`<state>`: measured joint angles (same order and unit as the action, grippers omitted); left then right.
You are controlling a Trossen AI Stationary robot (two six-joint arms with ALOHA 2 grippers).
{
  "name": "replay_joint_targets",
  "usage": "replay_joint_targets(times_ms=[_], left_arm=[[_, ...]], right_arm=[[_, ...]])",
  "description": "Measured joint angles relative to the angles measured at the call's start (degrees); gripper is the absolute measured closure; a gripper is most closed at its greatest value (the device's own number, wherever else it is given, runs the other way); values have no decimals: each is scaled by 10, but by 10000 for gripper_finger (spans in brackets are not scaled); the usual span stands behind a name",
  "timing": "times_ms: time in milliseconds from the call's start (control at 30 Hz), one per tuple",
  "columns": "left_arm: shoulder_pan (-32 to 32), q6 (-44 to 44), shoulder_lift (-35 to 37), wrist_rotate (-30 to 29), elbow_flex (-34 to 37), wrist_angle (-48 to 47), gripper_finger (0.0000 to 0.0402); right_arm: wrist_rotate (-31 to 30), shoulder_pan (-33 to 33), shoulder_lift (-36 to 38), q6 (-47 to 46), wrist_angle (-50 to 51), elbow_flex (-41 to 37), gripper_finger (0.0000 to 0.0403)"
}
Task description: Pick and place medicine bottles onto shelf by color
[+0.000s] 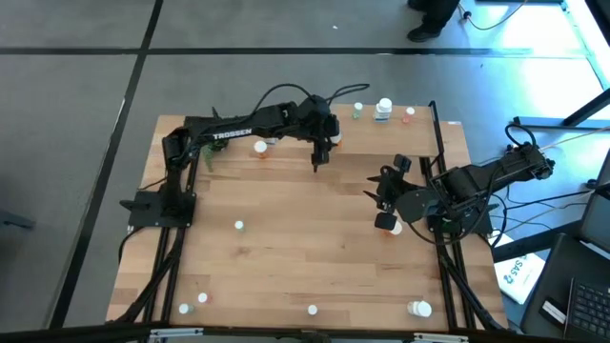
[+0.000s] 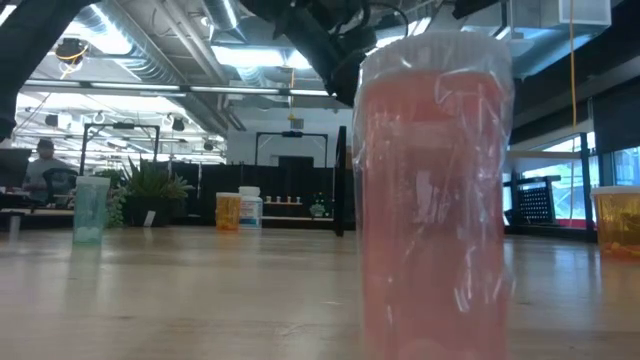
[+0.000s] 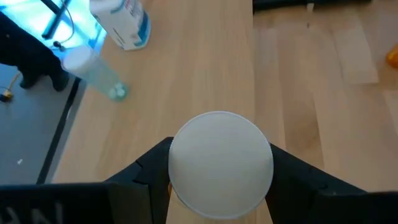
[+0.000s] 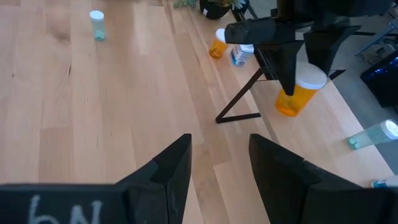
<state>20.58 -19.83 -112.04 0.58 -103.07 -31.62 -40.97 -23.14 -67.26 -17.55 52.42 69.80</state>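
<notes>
orange bottle (image 4: 297, 92) | white cap | held upright | above shelf (image 3: 205, 56)

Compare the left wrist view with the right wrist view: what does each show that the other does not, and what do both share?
Only the left wrist view: the held bottle's white cap from above, hiding nearly all its body. Only the right wrist view: the orange bottle side-on, gripped by the left hand; the right hand open and empty; a green bottle upright farther off. Both: that held bottle, the wooden tabletop.
</notes>
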Motion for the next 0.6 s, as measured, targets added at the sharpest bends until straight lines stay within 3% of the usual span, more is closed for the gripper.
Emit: replay_joint_targets(times_ms=[367, 600], left_arm=[[0, 2, -3, -11, 0, 0, 218], [0, 3, -3, -11, 0, -8, 217]], right_arm=[[-5, 0, 0, -2, 2, 0, 240], [-111, 1, -4, -18, 2, 1, 240]])
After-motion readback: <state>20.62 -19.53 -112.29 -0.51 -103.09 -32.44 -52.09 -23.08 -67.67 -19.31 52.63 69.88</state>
